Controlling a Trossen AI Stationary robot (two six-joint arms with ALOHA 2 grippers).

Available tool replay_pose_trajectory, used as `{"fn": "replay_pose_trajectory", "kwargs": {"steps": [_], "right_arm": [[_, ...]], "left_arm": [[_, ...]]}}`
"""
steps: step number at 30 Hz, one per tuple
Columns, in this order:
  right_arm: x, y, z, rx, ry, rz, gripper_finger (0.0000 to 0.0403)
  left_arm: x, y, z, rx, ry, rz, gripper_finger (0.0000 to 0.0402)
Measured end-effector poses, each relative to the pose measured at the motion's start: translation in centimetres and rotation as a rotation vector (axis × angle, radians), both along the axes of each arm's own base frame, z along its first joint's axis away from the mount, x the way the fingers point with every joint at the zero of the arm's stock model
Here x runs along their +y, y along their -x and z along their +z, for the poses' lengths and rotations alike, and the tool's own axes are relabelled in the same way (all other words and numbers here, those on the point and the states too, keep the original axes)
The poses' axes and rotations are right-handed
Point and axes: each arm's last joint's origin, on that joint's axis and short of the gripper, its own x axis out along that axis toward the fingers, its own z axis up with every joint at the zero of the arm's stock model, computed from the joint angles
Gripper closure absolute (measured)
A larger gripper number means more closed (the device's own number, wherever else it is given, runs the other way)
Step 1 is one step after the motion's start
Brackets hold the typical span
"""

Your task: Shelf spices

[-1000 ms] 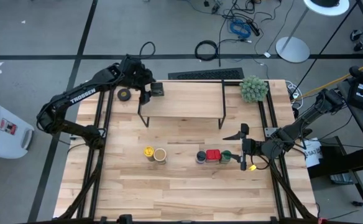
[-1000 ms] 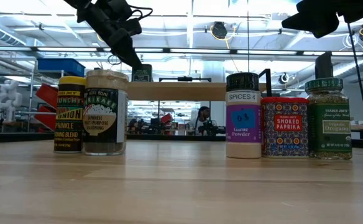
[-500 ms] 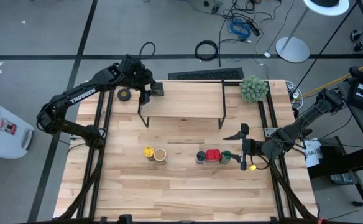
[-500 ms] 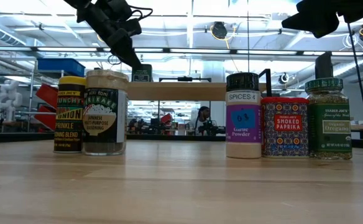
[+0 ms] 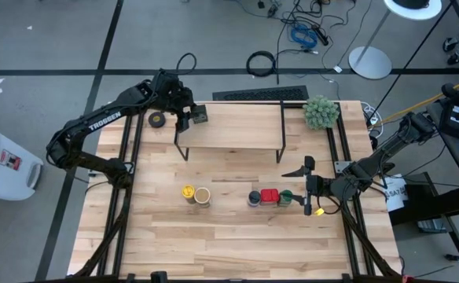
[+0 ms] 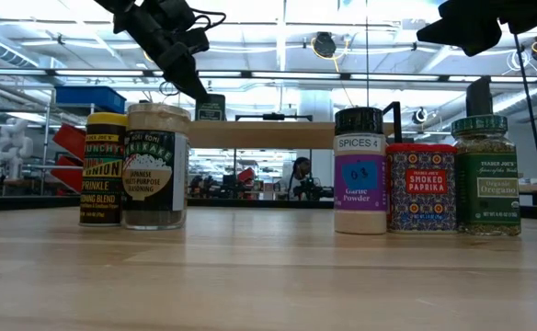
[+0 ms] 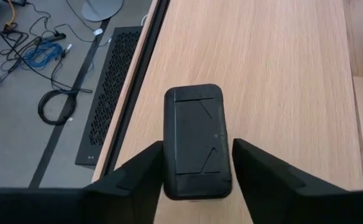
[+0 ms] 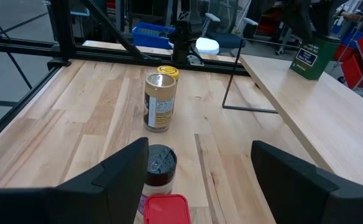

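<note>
The shelf [image 5: 237,130] stands at the table's far middle. On its far-left corner stands the dark boxy tin [image 5: 200,115], with my left gripper [image 7: 197,163] shut on it. Five spices stand on the table in front of the shelf. They are the yellow-lidded jar [image 5: 187,191], the tan-lidded jar [image 5: 203,196], the black-lidded jar [image 5: 255,198], the red square tin [image 5: 269,196] and the green-lidded jar [image 5: 285,198]. My right gripper [image 5: 306,187] hangs open just right of the green-lidded jar, above the table. My left gripper has the dark boxy tin between its two fingers, one finger [image 7: 145,168] on each long side [image 7: 168,155] of its top. The fingers slant down from the table's left far side. The tin stands upright with its base on the shelf's top board.
A black tape roll [image 5: 158,119] lies on the table left of the shelf. A fuzzy green plant ball [image 5: 321,112] sits at the far right corner. Black frame rails [image 5: 127,181] run along both sides. Bare wood spreads across the near half.
My left gripper's fingers have drawn in against the dark tin's sides. The arm and the tin have kept their place on the shelf's corner.
</note>
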Motion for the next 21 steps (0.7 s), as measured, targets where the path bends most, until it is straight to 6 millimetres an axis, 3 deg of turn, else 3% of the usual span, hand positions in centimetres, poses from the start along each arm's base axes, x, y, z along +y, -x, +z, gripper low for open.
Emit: {"fn": "replay_pose_trajectory", "kwargs": {"steps": [5,21], "right_arm": [[0.0,0.0,0.0,0.0,0.0,0.0,0.0131],[0.0,0.0,0.0,0.0,0.0,0.0,0.0131]], "left_arm": [[-0.01,0.0,-0.01,0.0,0.001,0.0,0.0242],[0.0,0.0,0.0,-0.002,0.005,0.004,0.0246]]}}
